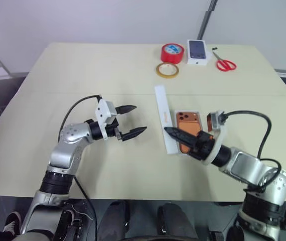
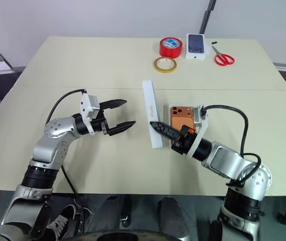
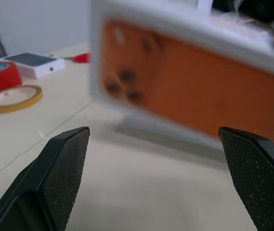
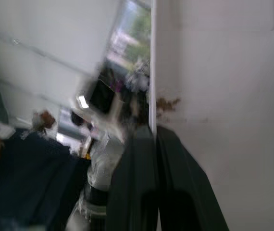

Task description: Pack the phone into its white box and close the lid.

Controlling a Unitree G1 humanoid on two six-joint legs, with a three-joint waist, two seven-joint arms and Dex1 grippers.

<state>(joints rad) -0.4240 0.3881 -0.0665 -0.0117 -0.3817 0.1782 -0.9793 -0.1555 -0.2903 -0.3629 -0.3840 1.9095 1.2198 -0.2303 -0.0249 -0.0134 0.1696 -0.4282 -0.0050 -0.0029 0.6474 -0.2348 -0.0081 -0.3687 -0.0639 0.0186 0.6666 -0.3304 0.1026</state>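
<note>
The copper-orange phone [image 1: 187,122] lies back up in the white box [image 1: 200,115], right of the table's middle. The lid [image 1: 164,118] is held up, long edge down, just left of that box. My right gripper [image 1: 168,131] is shut on the lid's wall, and its fingers [image 4: 144,159] pinch the white edge. The lid's outer face [image 3: 190,91], orange with dark lens spots inside a white border, is turned toward my left gripper [image 1: 139,119]. That gripper is open and holds nothing, a short way left of the lid. The lid is clear of the table.
At the table's far side lie a red tape roll [image 1: 172,51], a yellow tape ring [image 1: 167,70], a small white box with a dark phone picture [image 1: 198,51] and red scissors [image 1: 226,64].
</note>
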